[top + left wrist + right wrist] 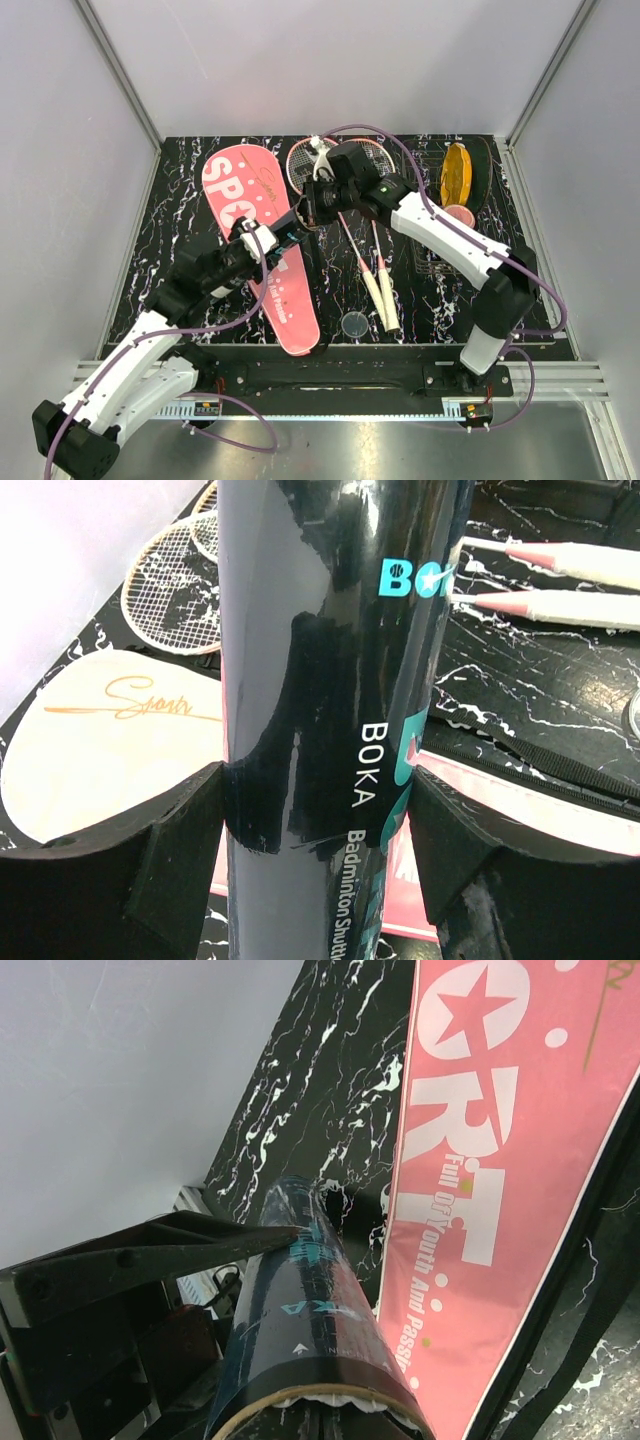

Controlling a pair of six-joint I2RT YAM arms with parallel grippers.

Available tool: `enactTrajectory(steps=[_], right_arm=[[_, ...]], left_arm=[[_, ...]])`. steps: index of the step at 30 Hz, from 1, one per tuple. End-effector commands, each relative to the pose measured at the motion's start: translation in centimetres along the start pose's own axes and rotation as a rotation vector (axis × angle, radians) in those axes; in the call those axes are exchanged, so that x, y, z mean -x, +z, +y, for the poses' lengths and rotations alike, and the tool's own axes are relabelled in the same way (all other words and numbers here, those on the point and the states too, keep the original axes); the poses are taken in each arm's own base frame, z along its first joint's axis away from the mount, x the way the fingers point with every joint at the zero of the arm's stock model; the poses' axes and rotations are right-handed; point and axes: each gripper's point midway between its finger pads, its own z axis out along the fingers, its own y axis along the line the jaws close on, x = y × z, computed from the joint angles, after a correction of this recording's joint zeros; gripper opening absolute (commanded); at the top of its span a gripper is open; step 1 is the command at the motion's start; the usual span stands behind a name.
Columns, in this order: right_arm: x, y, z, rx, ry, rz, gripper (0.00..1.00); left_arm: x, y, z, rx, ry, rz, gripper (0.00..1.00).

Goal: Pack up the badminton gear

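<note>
We saw bright, even light, seemingly from overhead, and only soft shadows. Broad grey glare ran down the black tube point(330, 630) from twelve o'clock; in the right wrist view its near rim at six o'clock blurred.

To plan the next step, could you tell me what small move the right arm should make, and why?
Probably push inward: white feathers show at the mouth of the tube, clamped by the left fingers, with the shut right fingers there.
</note>
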Motion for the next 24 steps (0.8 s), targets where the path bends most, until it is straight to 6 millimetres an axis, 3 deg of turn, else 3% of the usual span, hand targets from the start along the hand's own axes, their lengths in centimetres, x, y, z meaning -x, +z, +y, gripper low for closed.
enactTrajectory(steps=[1,4,8,12,13,15,16,17,18,19,21,24], right_arm=[[-1.2,2.0,2.2,0.102,-0.086,0.049,0.04],[-2.2,1.9,3.8,0.212,-0.151,0.128,0.11],[-3.0,2.9,4.2,0.231,-0.18,0.172,0.18],[-2.7,3.7,3.1,0.151,-0.152,0.148,0.22],[-2.1,3.6,1.7,0.055,-0.145,0.114,0.24],[-0.8,2.3,0.6,-0.063,-0.143,0.049,0.3],[0.3,1.4,-1.4,-0.199,-0.136,-0.014,0.33],[1.0,0.5,-2.0,-0.255,-0.131,-0.054,0.35],[2.0,-1.3,-1.5,-0.277,-0.135,-0.113,0.38],[2.1,-1.9,-2.1,-0.31,-0.139,-0.141,0.42],[2.4,-3.4,-0.9,-0.274,-0.172,-0.165,0.46],[1.8,-4.4,0.3,-0.201,-0.194,-0.137,0.47]], left_arm=[[6.5,-0.3,-0.3,-0.043,0.051,-0.242,0.0],[7.0,-0.4,-0.3,-0.045,0.061,-0.27,0.0],[7.2,-0.2,-0.7,-0.07,0.056,-0.277,0.0],[7.2,-0.3,-0.6,-0.063,0.054,-0.279,0.0],[7.2,-0.3,-0.5,-0.057,0.053,-0.278,0.0],[7.1,-0.3,-0.2,-0.039,0.05,-0.27,0.0],[7.1,-0.3,-0.1,-0.031,0.048,-0.269,0.0],[7.0,-0.2,0.3,-0.007,0.044,-0.259,0.0],[6.9,-0.2,0.5,0.004,0.042,-0.253,0.0],[6.8,-0.2,0.7,0.014,0.041,-0.246,0.0],[6.6,-0.2,1.0,0.028,0.044,-0.235,0.0],[6.5,-0.2,1.0,0.029,0.051,-0.234,0.0]])
